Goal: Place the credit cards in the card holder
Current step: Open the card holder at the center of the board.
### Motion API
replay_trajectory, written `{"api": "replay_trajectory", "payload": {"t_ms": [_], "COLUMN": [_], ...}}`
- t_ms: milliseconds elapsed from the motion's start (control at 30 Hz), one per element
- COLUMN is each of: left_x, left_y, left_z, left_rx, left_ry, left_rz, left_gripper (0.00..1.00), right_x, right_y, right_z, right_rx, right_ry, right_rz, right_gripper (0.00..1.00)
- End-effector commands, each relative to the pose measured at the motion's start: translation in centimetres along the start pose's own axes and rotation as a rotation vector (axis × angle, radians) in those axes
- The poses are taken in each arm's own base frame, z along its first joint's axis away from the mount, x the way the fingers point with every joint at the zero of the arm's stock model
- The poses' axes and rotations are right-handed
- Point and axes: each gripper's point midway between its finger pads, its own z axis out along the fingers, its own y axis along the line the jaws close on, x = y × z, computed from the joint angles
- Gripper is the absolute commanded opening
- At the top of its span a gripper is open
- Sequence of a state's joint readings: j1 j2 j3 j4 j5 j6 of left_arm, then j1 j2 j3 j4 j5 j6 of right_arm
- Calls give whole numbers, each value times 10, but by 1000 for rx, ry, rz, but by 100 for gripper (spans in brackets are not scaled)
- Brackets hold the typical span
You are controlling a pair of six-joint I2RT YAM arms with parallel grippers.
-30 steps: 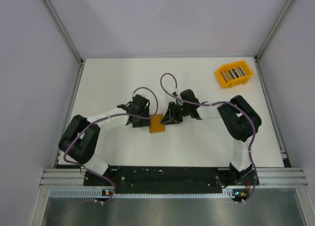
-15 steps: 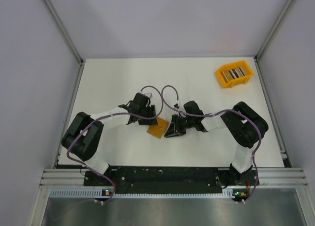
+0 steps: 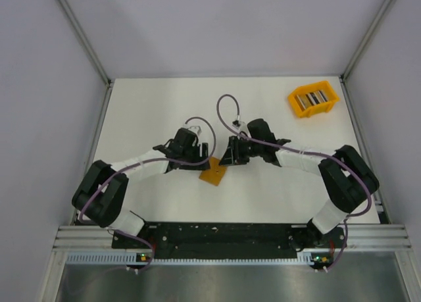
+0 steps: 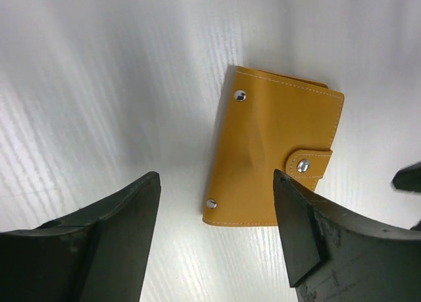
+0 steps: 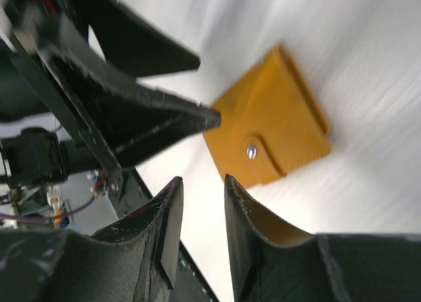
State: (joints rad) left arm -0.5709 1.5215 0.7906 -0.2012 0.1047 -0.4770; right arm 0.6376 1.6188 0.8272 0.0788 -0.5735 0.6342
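Observation:
The card holder (image 3: pixel 212 174), a closed mustard-orange wallet with its clasp tab snapped, lies flat on the white table. It also shows in the left wrist view (image 4: pixel 273 151) and in the right wrist view (image 5: pixel 270 127). My left gripper (image 3: pixel 199 158) hovers just behind and to the left of it, open and empty (image 4: pixel 216 183). My right gripper (image 3: pixel 230 156) is just behind and to the right of it, jaws a narrow gap apart with nothing between them (image 5: pixel 202 180). The credit cards (image 3: pixel 312 98) stand as a striped row in the orange bin at the far right.
The bright orange plastic bin (image 3: pixel 296 104) sits near the table's far right corner. Grey walls and metal rails enclose the table on the left, right and back. The left gripper's fingers (image 5: pixel 138 118) show close by in the right wrist view.
The right gripper has risen a little beside the card holder. The card holder has turned a little and lies slightly nearer. The left arm has shifted a little.

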Motion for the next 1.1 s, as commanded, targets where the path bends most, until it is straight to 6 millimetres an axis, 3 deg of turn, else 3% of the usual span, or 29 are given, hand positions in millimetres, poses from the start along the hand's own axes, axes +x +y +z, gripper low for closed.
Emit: {"api": "replay_trajectory", "payload": {"t_ms": [0, 200, 367, 500, 733, 900, 1067], "left_x": [-6, 0, 18, 21, 15, 9, 13], "left_y": [10, -12, -15, -5, -3, 4, -13], "left_z": [-14, -20, -12, -7, 1, 2, 1], "left_rx": [-50, 52, 25, -32, -64, -101, 8], "left_ry": [-78, -69, -15, -5, 1, -2, 24], "left_rz": [-51, -64, -43, -52, -37, 16, 81], "left_gripper": [74, 75, 75, 75, 73, 71, 67], "right_x": [-40, -28, -7, 13, 38, 22, -2], "right_y": [2, -16, -41, -50, -37, -20, -13], "right_z": [4, 25, 30, 27, 22, 12, 3], "right_rx": [-4, -7, 43, 53, -23, -35, -12], "right_ry": [-22, 103, 149, 178, 149, 82, 24], "right_rz": [-98, -98, -96, -61, 0, -35, -69], "right_gripper": [32, 32, 33, 33, 33, 32, 33]}}
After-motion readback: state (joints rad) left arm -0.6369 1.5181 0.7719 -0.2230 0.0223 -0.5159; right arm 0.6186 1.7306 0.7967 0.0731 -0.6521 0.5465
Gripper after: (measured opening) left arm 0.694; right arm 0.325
